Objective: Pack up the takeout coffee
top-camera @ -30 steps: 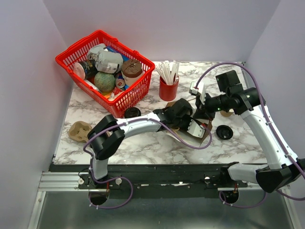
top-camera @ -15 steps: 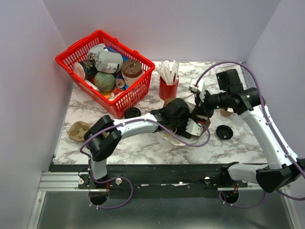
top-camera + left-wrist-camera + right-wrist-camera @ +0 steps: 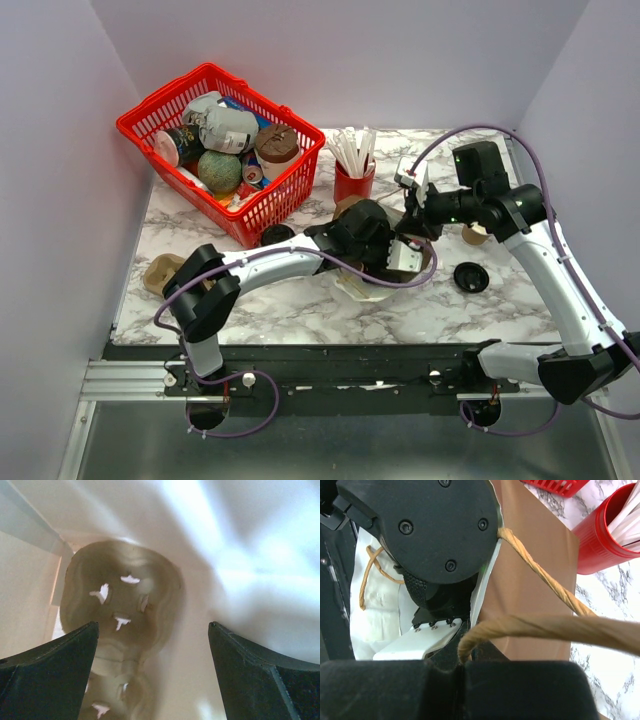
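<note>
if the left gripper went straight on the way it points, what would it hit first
Probably the pulp cup carrier deep inside the bag; nothing shows between it and the open left gripper, though depth is unclear.

From above and behind my bases, the top camera covers the whole tabletop (image 3: 480, 310). The left wrist camera peers past my left gripper (image 3: 152, 625), close inside the paper bag (image 3: 240, 540); the right hugs its outside, sharing top's red straw cup (image 3: 615, 535).

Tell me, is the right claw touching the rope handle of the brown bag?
Touching. In the right wrist view the rope handle ends pinched inside the closed right claw, with no gap visible.
</note>
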`<state>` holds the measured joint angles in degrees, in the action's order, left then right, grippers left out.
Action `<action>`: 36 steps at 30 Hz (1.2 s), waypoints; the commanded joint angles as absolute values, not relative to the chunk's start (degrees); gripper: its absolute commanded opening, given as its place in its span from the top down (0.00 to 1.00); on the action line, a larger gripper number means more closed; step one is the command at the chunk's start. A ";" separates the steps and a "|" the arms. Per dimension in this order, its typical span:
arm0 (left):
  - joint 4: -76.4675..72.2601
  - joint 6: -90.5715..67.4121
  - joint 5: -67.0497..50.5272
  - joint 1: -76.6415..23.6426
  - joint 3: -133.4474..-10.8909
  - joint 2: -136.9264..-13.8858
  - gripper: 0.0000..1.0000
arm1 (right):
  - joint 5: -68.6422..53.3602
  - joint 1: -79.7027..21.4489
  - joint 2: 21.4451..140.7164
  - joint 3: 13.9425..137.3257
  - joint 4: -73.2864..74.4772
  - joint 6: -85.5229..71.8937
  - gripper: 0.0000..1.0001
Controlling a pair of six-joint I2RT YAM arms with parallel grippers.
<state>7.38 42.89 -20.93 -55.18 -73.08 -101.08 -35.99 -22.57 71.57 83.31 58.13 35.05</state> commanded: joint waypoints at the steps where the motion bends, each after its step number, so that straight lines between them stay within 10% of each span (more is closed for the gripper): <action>1: 0.88 35.60 -29.87 -53.96 -76.90 -94.75 0.01 | -30.24 -22.76 73.12 82.00 61.44 32.78 0.99; 13: 2.55 32.69 -29.79 -55.11 -80.95 -96.86 0.02 | -29.09 -22.85 74.00 82.71 62.58 31.82 0.99; 25: 3.51 33.05 -32.08 -55.11 -81.30 -96.86 0.52 | -26.64 -22.85 73.48 81.04 62.14 32.17 0.99; 36: -13.87 20.66 -44.46 -52.91 -75.32 -92.73 0.60 | -20.39 -22.85 74.71 79.19 61.35 31.38 0.99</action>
<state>7.53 28.08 -32.71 -54.48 -74.85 -100.07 -28.32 -23.20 72.34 81.73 55.81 30.68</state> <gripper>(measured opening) 0.416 0.017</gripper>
